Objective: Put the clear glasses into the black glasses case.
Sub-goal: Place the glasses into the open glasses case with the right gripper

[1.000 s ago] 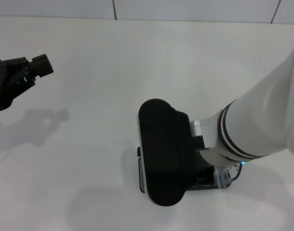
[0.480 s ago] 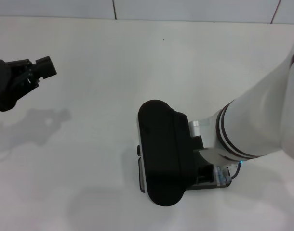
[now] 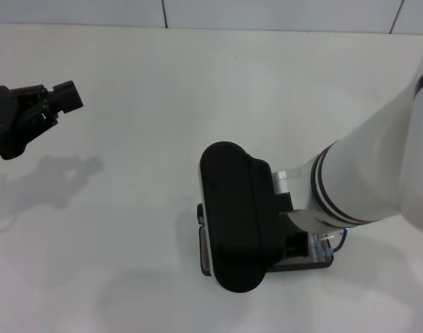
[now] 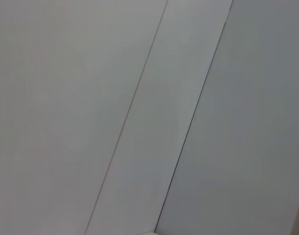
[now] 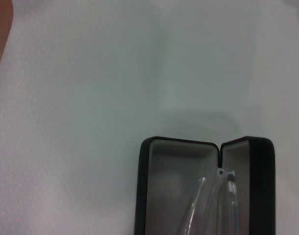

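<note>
The black glasses case [image 3: 236,215] stands open on the white table, the black housing on my right wrist hiding most of its inside in the head view. My right gripper [image 3: 299,248] is low beneath that housing, over the case's base. In the right wrist view the case [image 5: 154,196] shows its grey lining, and the clear glasses [image 5: 222,191] lie tilted within the open case near the hinge, temple arms reaching down into it. Whether they rest on the lining or are held cannot be told. My left gripper [image 3: 66,97] hovers far off at the left.
The white table [image 3: 142,83] spreads around the case, and a tiled wall edge [image 3: 267,14] runs along the back. The left wrist view shows only pale wall panels [image 4: 139,117].
My right wrist has barely moved above the case. The left gripper edged down a little, then held still.
</note>
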Controlling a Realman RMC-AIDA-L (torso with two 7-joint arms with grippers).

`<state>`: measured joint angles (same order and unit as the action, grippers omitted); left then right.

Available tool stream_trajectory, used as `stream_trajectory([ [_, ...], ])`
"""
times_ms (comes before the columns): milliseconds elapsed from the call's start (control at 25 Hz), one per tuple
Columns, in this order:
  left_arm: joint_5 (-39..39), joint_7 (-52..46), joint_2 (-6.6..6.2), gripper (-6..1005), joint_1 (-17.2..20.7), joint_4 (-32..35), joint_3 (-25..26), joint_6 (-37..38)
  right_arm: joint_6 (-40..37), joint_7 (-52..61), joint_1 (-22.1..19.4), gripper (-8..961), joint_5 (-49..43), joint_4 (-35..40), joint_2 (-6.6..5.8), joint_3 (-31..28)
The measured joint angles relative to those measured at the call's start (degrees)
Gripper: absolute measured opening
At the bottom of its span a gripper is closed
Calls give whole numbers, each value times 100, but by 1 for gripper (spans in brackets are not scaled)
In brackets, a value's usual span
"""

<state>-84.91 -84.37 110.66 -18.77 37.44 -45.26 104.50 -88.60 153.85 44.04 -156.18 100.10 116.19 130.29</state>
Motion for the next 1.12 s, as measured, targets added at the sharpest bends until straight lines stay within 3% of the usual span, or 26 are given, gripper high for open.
stream_trajectory([
  [640, 0, 0, 0, 95, 6, 0, 0, 0, 19, -5, -1, 119, 0, 23, 0, 26],
  [1120, 1, 0, -27, 95, 27, 10, 0, 7, -193, -14, -175, 159, 85, 615, 0, -44],
])
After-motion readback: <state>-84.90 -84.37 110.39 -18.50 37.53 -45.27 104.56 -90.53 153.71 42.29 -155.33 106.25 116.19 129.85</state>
